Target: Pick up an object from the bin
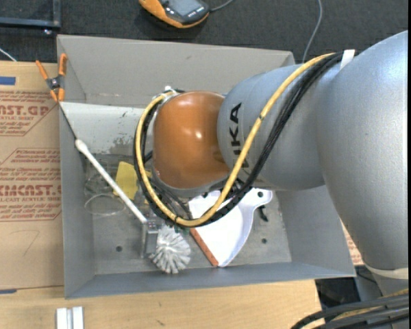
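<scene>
Bright, even light; soft glare on the orange cover (pixel 185 139).

One camera, set above the bin (pixel 178 67) and a little off to one side, facing down into it. It sits close: the bin spans most of the width, far wall at the top, near wall at the bottom. The arm (pixel 308 136) enters from the right edge, nearest the lens, covering the bin's middle and right side.

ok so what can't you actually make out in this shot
- bin middle: hidden under the arm's orange cover, camera view.
- white scoop: top covered by arm and cables.
- yellow thing: half behind cables, kind unclear.
- clear thing, left: too faint to name.
</scene>
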`<state>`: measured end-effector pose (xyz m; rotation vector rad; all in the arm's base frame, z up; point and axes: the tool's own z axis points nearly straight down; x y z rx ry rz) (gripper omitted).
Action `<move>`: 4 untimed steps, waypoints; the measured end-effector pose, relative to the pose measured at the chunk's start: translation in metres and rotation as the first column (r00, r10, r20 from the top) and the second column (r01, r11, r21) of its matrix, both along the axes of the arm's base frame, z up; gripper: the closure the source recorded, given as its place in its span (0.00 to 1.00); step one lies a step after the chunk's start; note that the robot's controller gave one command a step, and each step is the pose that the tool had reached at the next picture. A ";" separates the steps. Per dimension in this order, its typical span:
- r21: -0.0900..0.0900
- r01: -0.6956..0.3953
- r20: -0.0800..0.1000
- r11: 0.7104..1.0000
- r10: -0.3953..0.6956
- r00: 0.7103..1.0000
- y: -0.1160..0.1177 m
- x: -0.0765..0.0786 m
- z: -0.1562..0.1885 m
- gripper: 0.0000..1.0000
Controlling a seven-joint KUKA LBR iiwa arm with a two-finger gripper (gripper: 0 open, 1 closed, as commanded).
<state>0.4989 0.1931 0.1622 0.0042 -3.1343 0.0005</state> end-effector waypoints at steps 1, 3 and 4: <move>0.002 0.002 0.007 1.000 -0.002 1.000 -0.001 0.002 0.004 0.00; 0.003 -0.002 0.007 1.000 0.002 1.000 0.035 0.002 -0.093 1.00; 0.003 -0.002 0.006 1.000 0.002 1.000 0.036 0.002 -0.093 1.00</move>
